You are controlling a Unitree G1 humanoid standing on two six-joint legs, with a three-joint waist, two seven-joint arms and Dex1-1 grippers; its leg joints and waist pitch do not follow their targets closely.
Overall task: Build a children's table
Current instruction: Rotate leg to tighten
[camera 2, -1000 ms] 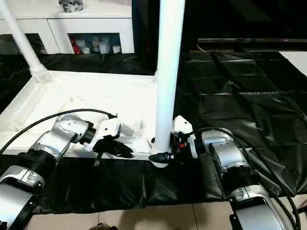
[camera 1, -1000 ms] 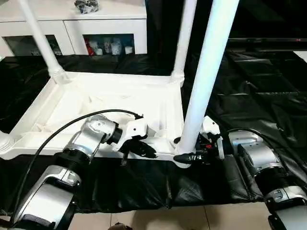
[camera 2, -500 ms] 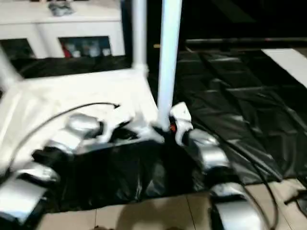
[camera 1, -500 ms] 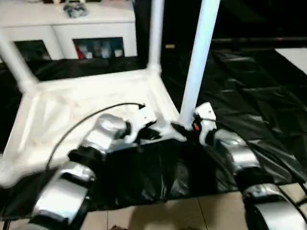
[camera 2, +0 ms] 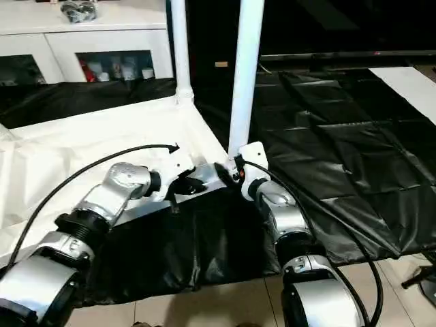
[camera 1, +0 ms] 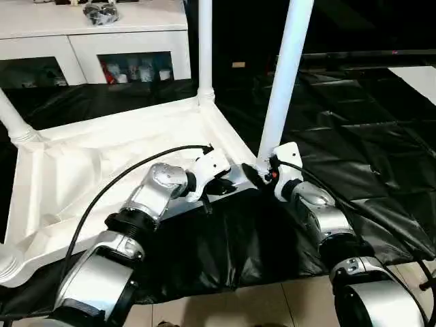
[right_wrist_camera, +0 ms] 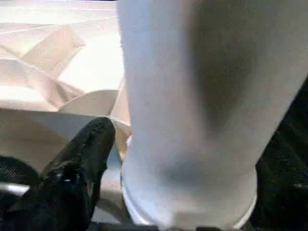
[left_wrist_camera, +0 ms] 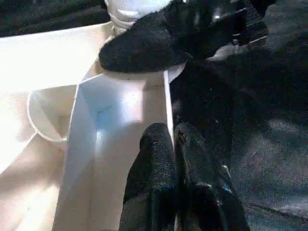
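Black sheet point(camera 1: 354, 136) covers the work table; a white cabinet point(camera 1: 102, 41) with glass doors stands at the far edge.

Table top point(camera 1: 102, 157) lies upside down on the sheet, rim up, underside facing the camera. Legs stand upright in its corner sockets: far-left leg point(camera 1: 12, 119), far-right leg point(camera 1: 205, 48), near-right leg point(camera 1: 286, 75). The near-left corner socket point(camera 1: 8, 259) sits at the picture's left edge; whether a leg stands in it cannot be told.

Left gripper point(left_wrist_camera: 174, 144): fingers closed on the thin near rim of the top, which runs between them. It lies along the near rim of the top, tips point(left_wrist_camera: 159, 139) on either side of the rim's edge beside the near-right socket. In the head view the left gripper point(camera 1: 221, 182) points toward the near-right leg.

Right gripper point(camera 1: 262, 174): at the base of the near-right leg, where the leg enters its socket. In the right wrist view one black finger point(right_wrist_camera: 77, 168) lies beside the leg point(right_wrist_camera: 202, 96), to one side of it, close to the collar; the second finger is hidden. The jaws appear spread wide about the leg, but whether they clamp it or stand loose around it cannot be told.

The two grippers are near each other, on either side of that corner.
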